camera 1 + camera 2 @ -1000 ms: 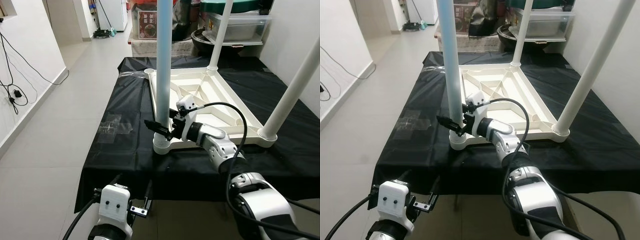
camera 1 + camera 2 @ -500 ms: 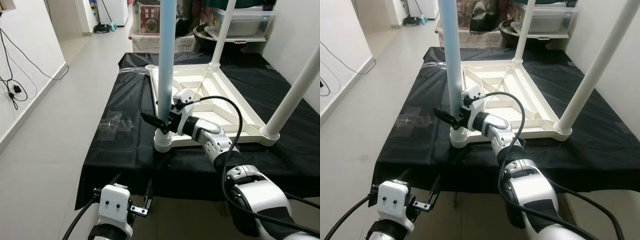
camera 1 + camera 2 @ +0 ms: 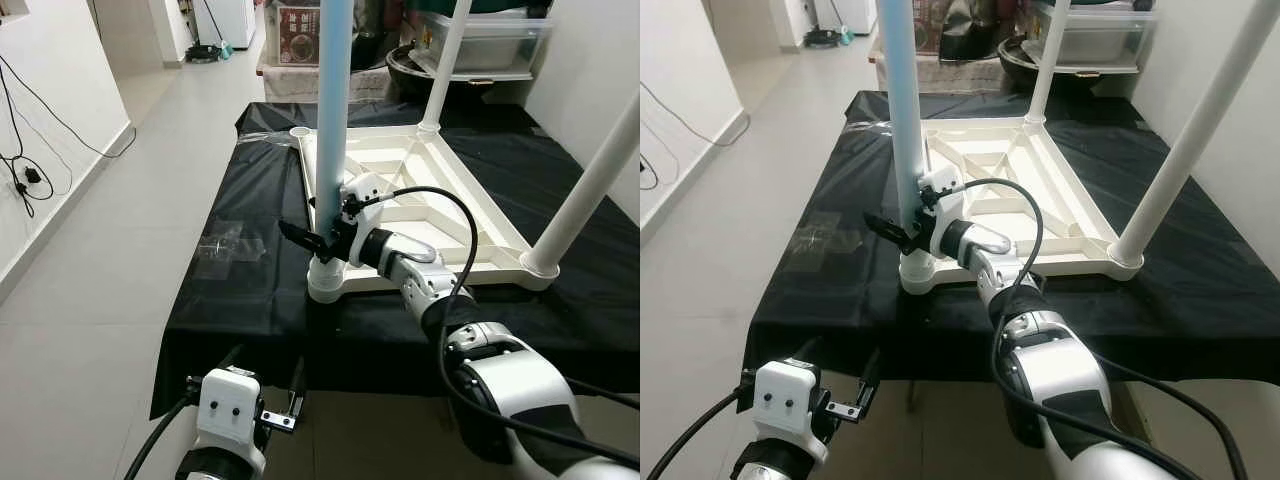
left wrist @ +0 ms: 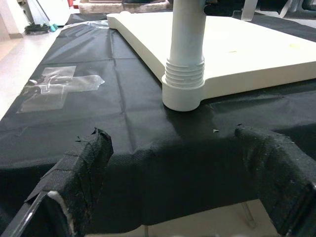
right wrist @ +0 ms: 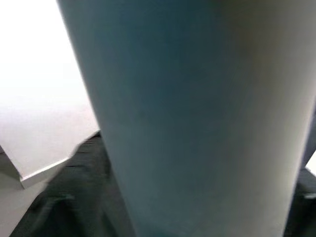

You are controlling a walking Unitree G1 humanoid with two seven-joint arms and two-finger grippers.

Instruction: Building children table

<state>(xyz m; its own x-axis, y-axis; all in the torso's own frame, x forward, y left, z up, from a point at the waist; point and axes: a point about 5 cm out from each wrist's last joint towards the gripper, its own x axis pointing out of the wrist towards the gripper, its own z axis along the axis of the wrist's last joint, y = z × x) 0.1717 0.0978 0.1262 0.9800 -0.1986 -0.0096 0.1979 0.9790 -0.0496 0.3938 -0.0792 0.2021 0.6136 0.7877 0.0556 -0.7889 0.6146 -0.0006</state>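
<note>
Right gripper [image 3: 312, 240] is sliding further around the leg [image 3: 331, 120], fingers clamping it low; stiff, smooth plastic, probably slippery.

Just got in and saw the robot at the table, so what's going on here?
It is putting together a child's table. The white tabletop lies upside down on a black cloth, with legs standing up from three corners. The right end effector is around the light blue leg at the near corner, just above its socket. The left end effector is held open in front of the table edge.
</note>
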